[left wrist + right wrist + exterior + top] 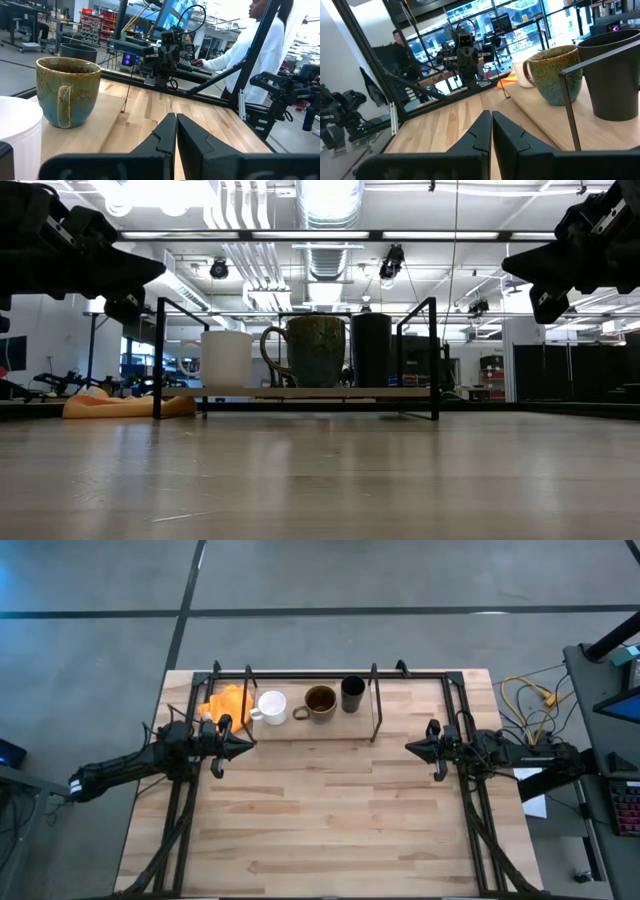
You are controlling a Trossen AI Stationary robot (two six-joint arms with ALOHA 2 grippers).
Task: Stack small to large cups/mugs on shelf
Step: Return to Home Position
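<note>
Three vessels stand upright in a row on the shelf point(300, 728), a light board framed by black rods at the table's far side: a white mug point(271, 706) on the left, a brown glazed mug point(320, 701) in the middle, a black cup point(352, 693) on the right. They also show in the low view: white mug point(227, 359), brown mug point(316, 351), black cup point(371, 350). My left gripper point(249, 745) is shut and empty, hovering just in front of the shelf's left end. My right gripper point(409, 747) is shut and empty, to the right of the shelf.
An orange cloth point(227, 702) lies at the shelf's left end, beside the white mug. Black frame rods point(462, 710) run along the table's sides. A person in white point(255, 45) is beyond the table. Bare tabletop point(330, 820) lies in front of the shelf.
</note>
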